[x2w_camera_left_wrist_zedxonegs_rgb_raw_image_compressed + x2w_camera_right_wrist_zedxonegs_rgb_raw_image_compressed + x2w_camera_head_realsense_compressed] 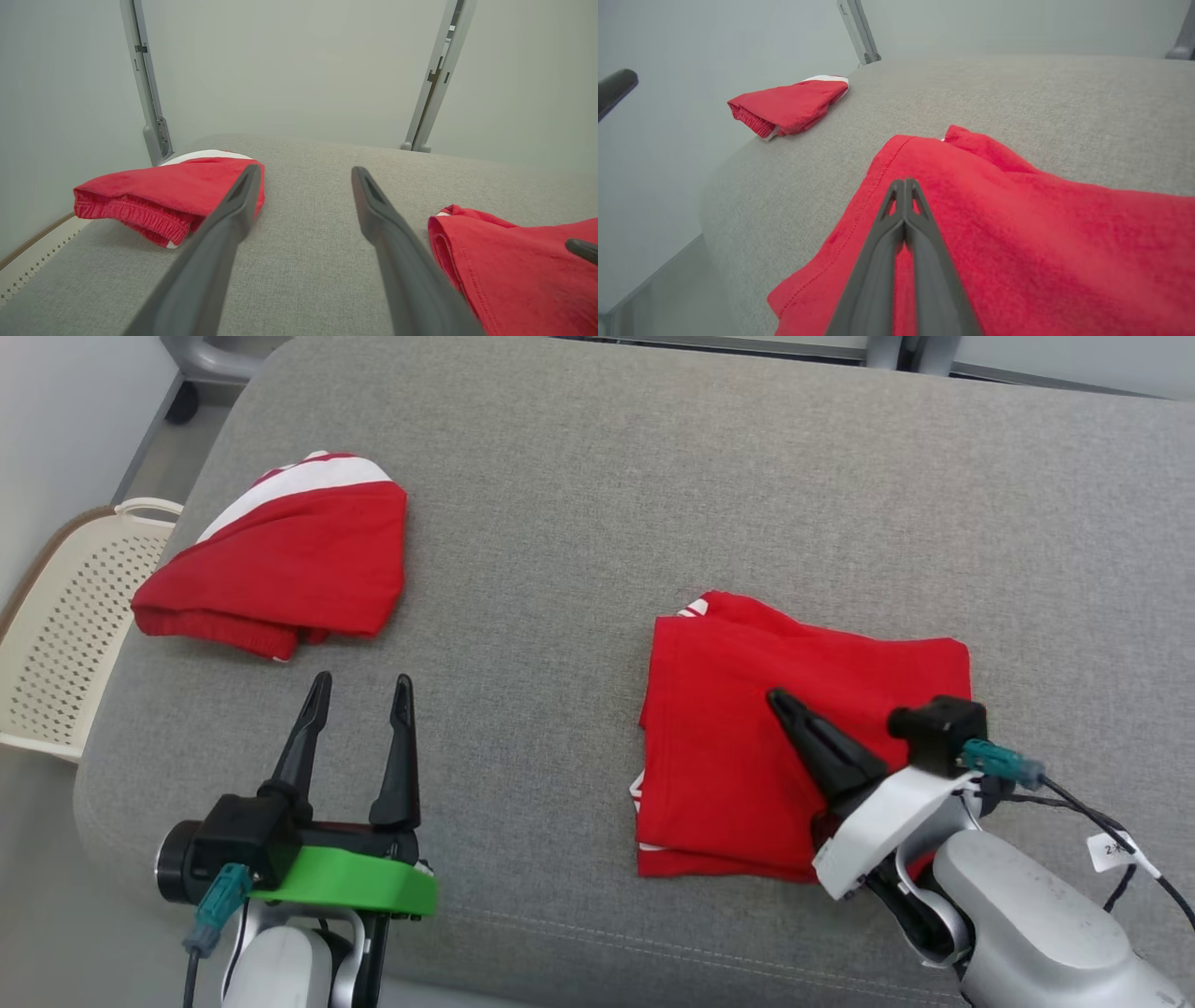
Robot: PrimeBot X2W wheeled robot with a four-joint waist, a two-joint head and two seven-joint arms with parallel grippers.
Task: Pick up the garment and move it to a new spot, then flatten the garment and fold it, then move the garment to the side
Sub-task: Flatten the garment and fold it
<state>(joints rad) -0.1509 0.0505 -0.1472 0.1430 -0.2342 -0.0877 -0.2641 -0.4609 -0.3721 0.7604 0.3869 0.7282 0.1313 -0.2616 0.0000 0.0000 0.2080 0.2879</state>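
Red garment (738, 709) folded square on grey woven cushion (597, 504); right jaws clenched, left jaws spread.

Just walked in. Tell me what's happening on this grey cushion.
A two-armed robot is working on red clothes on a grey cushion. Its right tool, shut, lies over a folded red garment at the right, pinching no cloth that I can see. Its left tool hangs open above bare cushion, holding nothing. A second folded red garment with white stripes sits at the far left, near a cream basket.
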